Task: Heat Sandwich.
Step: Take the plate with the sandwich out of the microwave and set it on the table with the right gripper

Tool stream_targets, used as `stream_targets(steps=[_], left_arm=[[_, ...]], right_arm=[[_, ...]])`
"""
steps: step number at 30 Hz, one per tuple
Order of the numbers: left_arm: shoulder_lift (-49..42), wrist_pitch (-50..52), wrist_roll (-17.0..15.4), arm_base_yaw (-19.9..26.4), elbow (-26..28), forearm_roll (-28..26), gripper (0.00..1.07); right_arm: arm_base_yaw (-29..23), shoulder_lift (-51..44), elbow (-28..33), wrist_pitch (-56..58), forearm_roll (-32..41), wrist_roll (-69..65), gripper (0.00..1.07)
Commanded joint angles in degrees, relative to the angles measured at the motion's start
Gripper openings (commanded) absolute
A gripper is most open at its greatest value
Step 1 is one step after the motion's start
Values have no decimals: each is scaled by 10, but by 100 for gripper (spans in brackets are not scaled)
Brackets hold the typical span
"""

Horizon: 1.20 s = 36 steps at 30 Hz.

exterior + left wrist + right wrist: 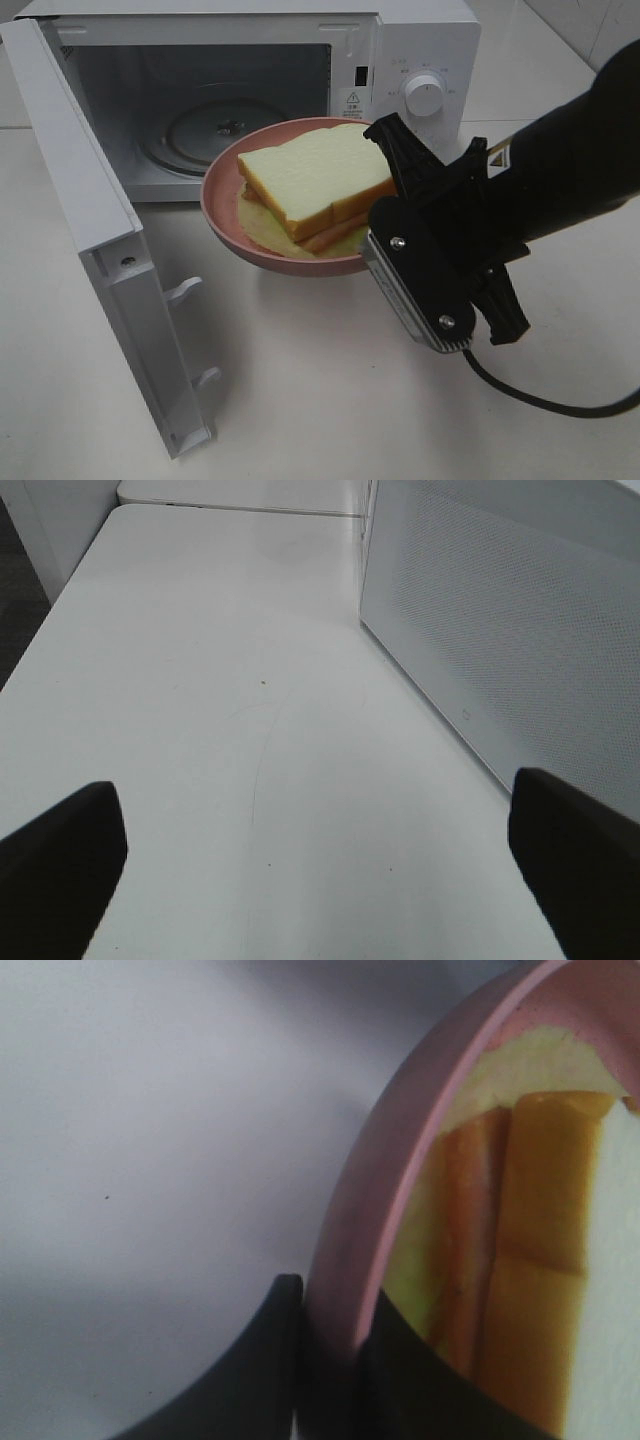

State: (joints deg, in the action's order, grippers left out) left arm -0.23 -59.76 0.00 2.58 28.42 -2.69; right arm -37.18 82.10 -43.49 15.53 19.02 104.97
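Just before the open microwave (250, 100) mouth: right gripper (330, 1360) clamped on pink plate (225, 215) rim, sandwich (315, 185) aboard, mid-carry. Next, probably: level slide onto turntable, clear of door (110, 270). Left gripper (320, 870) spread wide, idle beside microwave.

A white microwave oven (300, 90) stands on the pale white surface (320, 400) with its door (110, 250) swung fully open toward the left. Inside lies a round glass turntable (205, 130). A white round control knob (424, 95) sits on the front panel, right of the cavity.
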Motion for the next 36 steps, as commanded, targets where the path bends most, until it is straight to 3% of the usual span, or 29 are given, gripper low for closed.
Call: stream_targets(steps=[1,9,17,36], left_arm=[[-11,7,0,1,-2,1,98],[-11,7,0,1,-2,1,98],[-11,7,0,1,-2,1,98],[-11,7,0,1,-2,1,98]], right_arm=[[1,-40,22,-12,2,-17,0],[1,-118,78,-6,-16,-52,0],[1,-217,117,47,-105,-138,0],[1,-407,190,147,-222,-273,0]])
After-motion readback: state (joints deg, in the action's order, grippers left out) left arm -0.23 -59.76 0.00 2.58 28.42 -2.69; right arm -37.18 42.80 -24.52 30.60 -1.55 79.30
